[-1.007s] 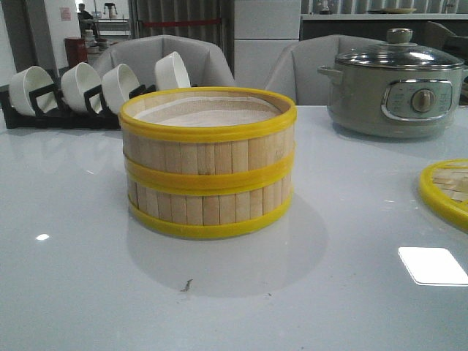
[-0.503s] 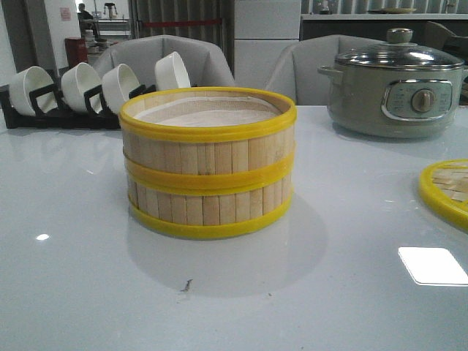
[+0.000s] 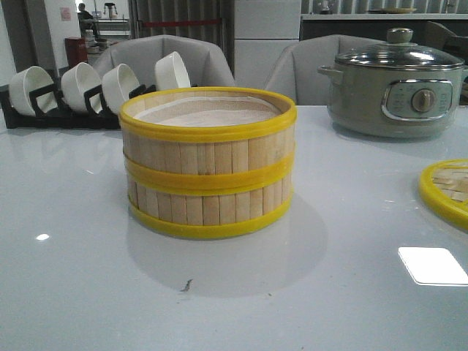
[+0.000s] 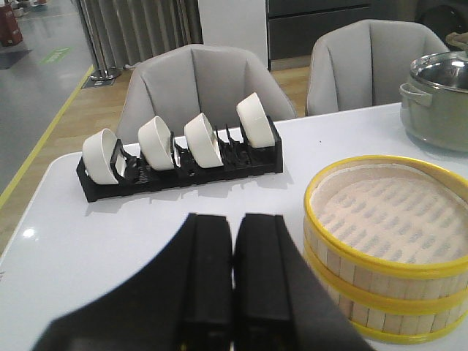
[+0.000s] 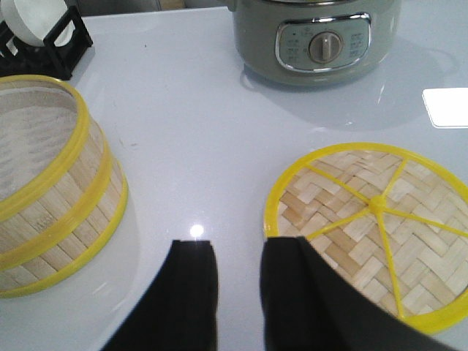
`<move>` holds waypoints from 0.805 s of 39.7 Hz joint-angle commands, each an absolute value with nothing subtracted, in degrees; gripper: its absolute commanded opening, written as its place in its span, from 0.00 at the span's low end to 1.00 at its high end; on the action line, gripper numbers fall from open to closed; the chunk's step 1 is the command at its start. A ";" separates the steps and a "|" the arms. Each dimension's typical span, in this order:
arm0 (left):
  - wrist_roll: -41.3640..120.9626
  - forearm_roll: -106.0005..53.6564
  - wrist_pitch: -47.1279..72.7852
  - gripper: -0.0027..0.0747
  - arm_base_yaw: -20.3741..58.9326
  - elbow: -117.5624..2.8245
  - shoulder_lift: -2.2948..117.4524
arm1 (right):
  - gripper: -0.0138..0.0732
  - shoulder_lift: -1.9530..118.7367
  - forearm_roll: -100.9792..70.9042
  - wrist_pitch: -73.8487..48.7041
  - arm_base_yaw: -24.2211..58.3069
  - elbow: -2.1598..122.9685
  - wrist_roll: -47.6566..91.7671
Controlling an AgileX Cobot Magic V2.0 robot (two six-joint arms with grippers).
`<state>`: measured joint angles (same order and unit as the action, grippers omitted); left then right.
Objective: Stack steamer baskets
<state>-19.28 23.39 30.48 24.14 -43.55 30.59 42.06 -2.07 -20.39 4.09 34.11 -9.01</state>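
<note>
Two steamer baskets point(image 3: 208, 164) with pale slat walls and yellow rims stand one on the other at the table's middle, the top one lidless; they also show as the stack point(image 4: 384, 245) and the stack point(image 5: 47, 186). The woven lid point(image 3: 447, 191) lies flat at the right edge, seen in most part as the lid point(image 5: 369, 223). My left gripper point(image 4: 232, 223) is shut and empty, raised beside the stack. My right gripper point(image 5: 238, 248) is open with nothing between its fingers, one finger over the lid's near rim. Neither gripper shows in the front view.
A grey-green electric pot point(image 3: 395, 84) with a glass lid stands at the back right. A black rack point(image 3: 69, 110) holding several white bowls point(image 3: 80, 84) runs along the back left. Grey chairs stand behind the table.
</note>
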 commanded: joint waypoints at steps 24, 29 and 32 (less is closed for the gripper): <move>-19.14 24.13 25.41 0.15 24.55 -45.11 31.07 | 0.41 42.29 -1.39 -23.61 4.09 36.16 -8.69; -19.14 24.13 25.41 0.15 24.55 -45.11 31.07 | 0.44 44.50 -0.94 -23.75 3.91 36.34 -8.69; -19.14 24.13 25.41 0.15 24.55 -45.11 31.07 | 0.52 47.54 0.43 -23.13 3.91 36.34 -8.69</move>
<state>-19.28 23.39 30.48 24.14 -43.55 30.59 44.81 -1.49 -27.40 4.09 34.19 -9.01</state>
